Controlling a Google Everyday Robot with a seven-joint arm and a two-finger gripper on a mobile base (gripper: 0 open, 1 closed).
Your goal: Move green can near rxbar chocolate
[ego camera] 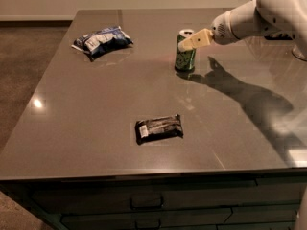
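The green can (184,57) stands upright on the grey table (96,109), at the back and right of centre. My gripper (188,42) reaches in from the right on a white arm (254,16), and its pale yellow tip lies over the can's upper part. The rxbar chocolate (159,128), a dark flat wrapper, lies toward the table's front edge, well in front of the can and a little to its left.
A blue-and-white snack bag (101,40) lies at the back left of the table. Drawers (144,202) sit under the front edge. The floor drops away at the left. The arm's shadow falls on the table's right side.
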